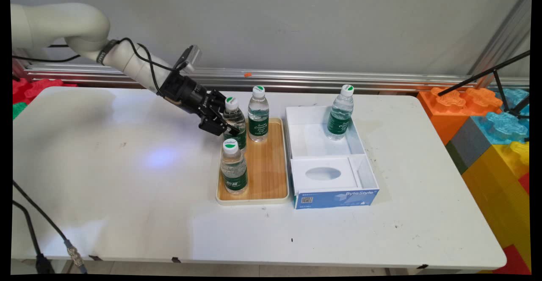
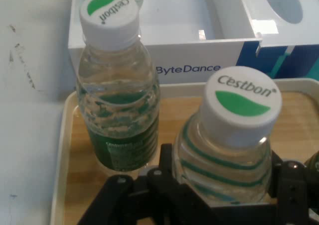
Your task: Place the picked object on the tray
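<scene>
Main view: gripper (image 1: 226,125) reaches in from upper left w/ fingers either side of the back-left bottle (image 1: 235,122) on the wooden tray (image 1: 266,166), clamped round its body below the shoulder; bottle upright, base looks at or just above the tray floor, can't tell which. Count: 4 water bottles total, all green label + white/green cap. 3 over the tray: the gripped one, a second bottle (image 1: 258,114) just beside it at the tray's back edge, a front bottle (image 1: 233,166) near the tray's front-left corner. 4th bottle (image 1: 340,113) stands in the big back compartment of the white-and-blue box (image 1: 334,196), which sits right beside the tray on the white table (image 1: 127,213). 1 tray, 1 box. Hand view: gripped bottle (image 2: 234,140) sits between the black fingers (image 2: 167,172), pads pressed on both sides, "Cestbon" cap toward cam. Neighbour bottle (image 2: 117,110) just beside it on the tray (image 2: 67,150); box (image 2: 199,60) behind, "ByteDance" on its wall.
</scene>
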You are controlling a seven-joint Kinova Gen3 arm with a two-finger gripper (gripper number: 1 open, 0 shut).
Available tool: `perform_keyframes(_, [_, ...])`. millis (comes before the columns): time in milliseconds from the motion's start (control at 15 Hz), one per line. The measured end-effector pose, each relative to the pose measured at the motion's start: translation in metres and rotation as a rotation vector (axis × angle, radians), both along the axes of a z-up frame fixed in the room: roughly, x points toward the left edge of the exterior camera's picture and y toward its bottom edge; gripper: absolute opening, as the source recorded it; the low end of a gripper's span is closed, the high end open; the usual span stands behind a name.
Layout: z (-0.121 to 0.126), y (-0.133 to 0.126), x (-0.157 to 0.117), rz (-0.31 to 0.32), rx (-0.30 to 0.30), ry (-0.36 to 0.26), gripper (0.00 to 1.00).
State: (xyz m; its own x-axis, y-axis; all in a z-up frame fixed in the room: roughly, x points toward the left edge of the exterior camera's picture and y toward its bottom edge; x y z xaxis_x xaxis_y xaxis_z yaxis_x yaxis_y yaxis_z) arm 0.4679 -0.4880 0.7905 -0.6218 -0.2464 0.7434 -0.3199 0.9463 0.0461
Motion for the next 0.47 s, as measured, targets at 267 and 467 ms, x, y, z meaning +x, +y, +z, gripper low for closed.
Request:
perform_keyframes(267, [-0.007, -0.0018, -0.0012, -0.022, -0.012, -0.001, 1.0])
perform_keyframes(467, [-0.0113, -0.0024, -0.0021, -0.039, -0.023, -0.004, 1.0])
